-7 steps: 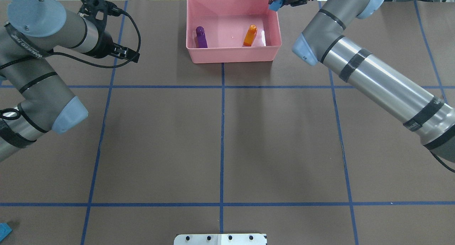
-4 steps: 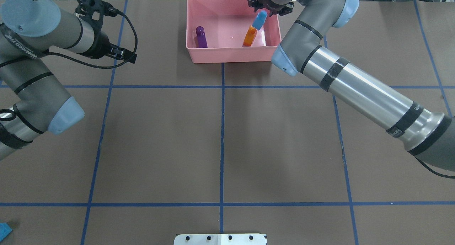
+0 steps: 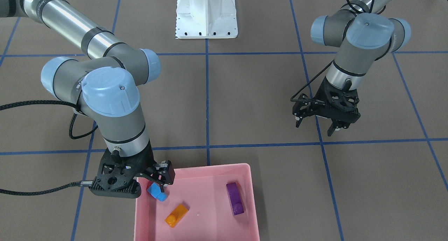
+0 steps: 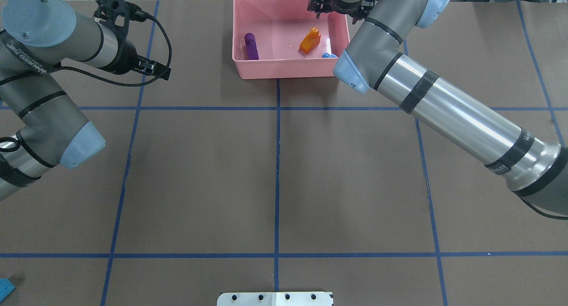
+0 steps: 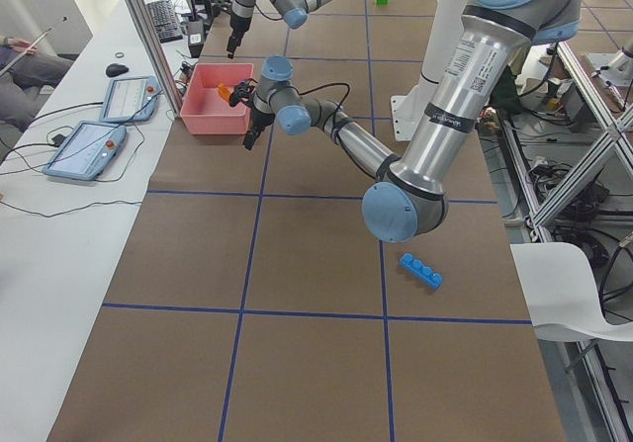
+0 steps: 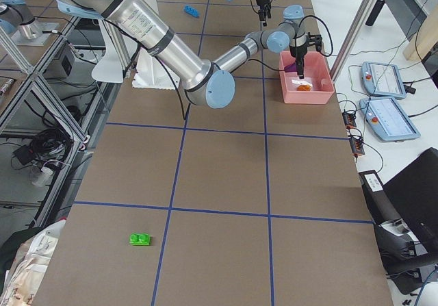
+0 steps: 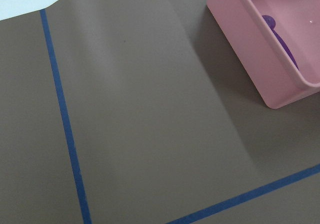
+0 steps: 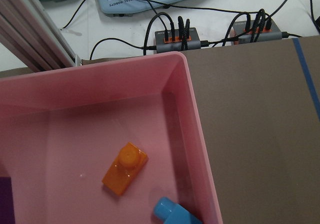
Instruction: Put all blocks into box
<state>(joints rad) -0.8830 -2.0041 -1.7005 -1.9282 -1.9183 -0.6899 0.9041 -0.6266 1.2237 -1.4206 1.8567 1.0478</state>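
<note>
The pink box (image 3: 196,168) stands at the table's far edge from the robot, also in the overhead view (image 4: 288,70). In it lie the purple block (image 3: 235,198), the orange block (image 3: 176,214) and the small light-blue block (image 3: 156,192). My right gripper (image 3: 159,183) hangs open just above the small light-blue block, at the box's corner. My left gripper (image 3: 316,123) is open and empty above the bare table, well away from the box. The long light-blue block (image 5: 421,271) lies near my left arm's base. The green block (image 6: 140,239) lies far out on my right.
The white robot base (image 3: 206,17) sits at the table's near edge. Operator tablets (image 5: 89,145) and cable hubs (image 8: 172,38) lie beyond the box. Blue tape lines cross the brown table.
My right gripper moved over the box and let go of the small light-blue block, which now lies inside by the wall. The orange block shifted. The left arm barely moved.
</note>
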